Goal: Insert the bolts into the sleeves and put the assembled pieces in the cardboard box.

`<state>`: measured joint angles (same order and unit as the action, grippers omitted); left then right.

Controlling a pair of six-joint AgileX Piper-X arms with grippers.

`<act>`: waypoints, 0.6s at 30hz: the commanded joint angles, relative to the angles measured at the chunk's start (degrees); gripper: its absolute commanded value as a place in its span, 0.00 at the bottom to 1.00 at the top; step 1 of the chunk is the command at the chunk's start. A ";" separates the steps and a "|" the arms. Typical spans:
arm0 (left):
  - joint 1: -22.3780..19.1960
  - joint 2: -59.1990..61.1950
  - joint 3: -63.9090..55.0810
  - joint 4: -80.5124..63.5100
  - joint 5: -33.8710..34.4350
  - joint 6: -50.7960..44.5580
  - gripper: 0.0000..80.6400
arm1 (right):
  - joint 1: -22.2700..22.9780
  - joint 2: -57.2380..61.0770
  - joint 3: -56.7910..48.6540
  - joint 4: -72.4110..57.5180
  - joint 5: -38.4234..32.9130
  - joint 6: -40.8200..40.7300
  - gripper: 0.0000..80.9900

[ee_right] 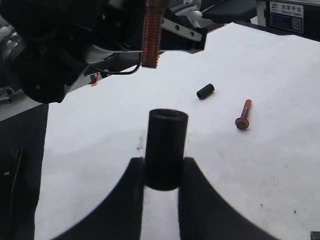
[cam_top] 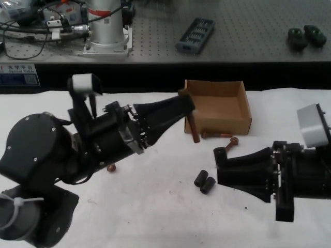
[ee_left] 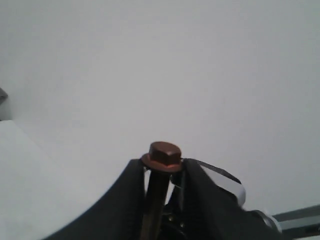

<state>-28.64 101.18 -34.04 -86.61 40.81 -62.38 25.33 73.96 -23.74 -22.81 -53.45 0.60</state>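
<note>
Cardboard box [cam_top: 222, 124] stands open on the white sheet [cam_top: 155, 217], beyond both arms. Left gripper [ee_left: 161, 180] is clamped on a brown bolt [ee_left: 161, 154] hanging threads-down at the box's near corner, while right gripper [ee_right: 162, 172] pinches a black sleeve [ee_right: 166, 145] upright, near that bolt's tip but apart from it. Two loose sleeves [cam_top: 205, 181] lie between the arms, spare bolts [cam_top: 217, 134] beside the box.

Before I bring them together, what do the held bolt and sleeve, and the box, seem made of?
The bolt: probably metal with a dull reddish-brown, coppery finish; it has a hex head and cut threads. The sleeve: matte black, smooth, no shine; it could be blackened metal or plastic, I can't tell. The box: plain brown cardboard, with raw folded walls.
</note>
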 commanded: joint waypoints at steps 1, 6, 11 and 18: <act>-0.91 -0.21 -2.50 3.73 5.59 1.84 0.01 | 1.24 1.56 -0.13 -4.70 0.96 1.07 0.07; -0.91 -0.21 -3.17 10.10 7.95 7.58 0.01 | 1.21 3.86 -0.13 -5.38 1.47 1.27 0.07; -0.91 -0.31 -3.34 13.39 7.95 11.91 0.01 | 2.21 6.11 -0.13 -6.09 1.29 1.10 0.07; -0.69 -0.31 -4.97 12.11 5.62 13.02 0.01 | 3.03 8.41 -0.13 -10.49 1.24 1.96 0.07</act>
<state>-29.50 101.18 -38.10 -73.05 47.15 -50.86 27.96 81.62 -23.76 -30.11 -51.70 1.69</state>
